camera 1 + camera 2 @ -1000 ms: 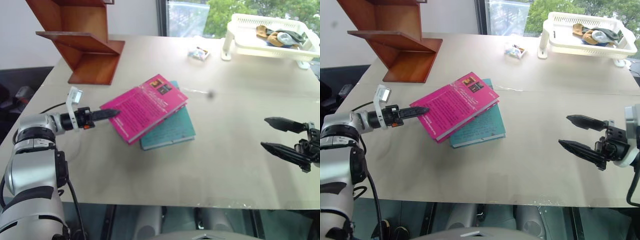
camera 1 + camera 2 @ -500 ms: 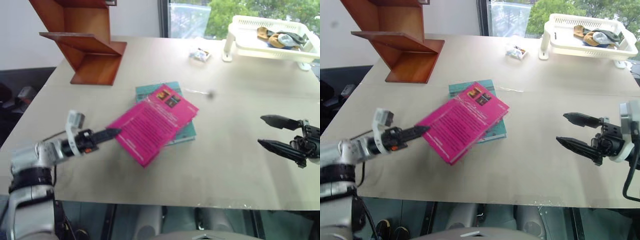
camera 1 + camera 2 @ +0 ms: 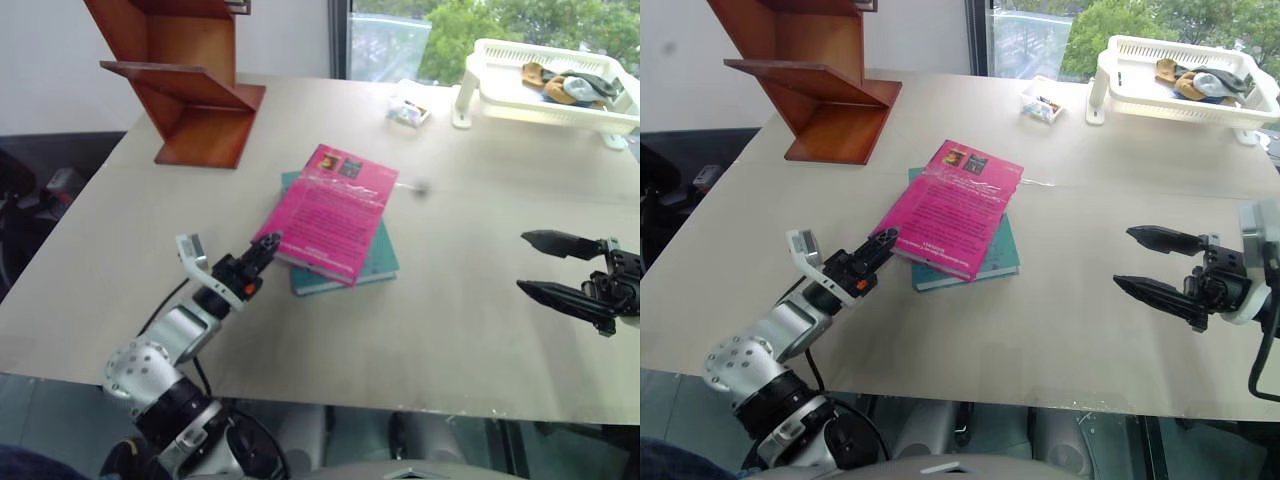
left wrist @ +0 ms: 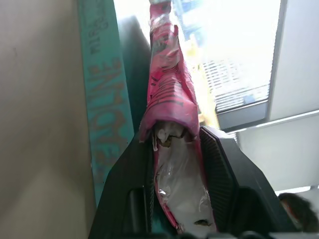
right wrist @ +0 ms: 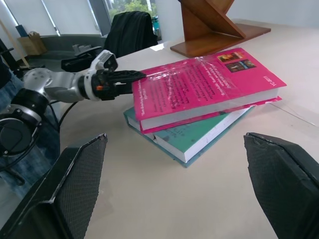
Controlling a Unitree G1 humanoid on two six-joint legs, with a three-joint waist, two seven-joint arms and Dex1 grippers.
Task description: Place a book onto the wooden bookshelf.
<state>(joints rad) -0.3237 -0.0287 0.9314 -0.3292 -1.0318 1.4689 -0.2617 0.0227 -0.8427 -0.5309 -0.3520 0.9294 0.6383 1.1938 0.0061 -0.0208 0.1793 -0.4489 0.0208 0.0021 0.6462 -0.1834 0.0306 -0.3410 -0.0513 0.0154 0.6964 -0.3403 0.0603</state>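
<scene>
worktop [image 3: 470, 300] carries everything. wooden bookshelf [image 3: 185, 85] stands at its far left corner, well apart from the book [image 3: 325, 212]. pink book lies on a teal book [image 3: 985, 268] mid-worktop. left gripper [image 3: 268, 243] fingers clamped on the pink book's near corner. right gripper [image 3: 545, 266] hovers at the right, fingers [image 3: 560, 243] apart, holding nothing.

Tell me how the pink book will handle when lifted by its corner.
The pink book is thick with a glossy cover, so it may slip or sag from the left gripper, shut on one corner. It rests on the teal book and will probably slide off easily.
</scene>
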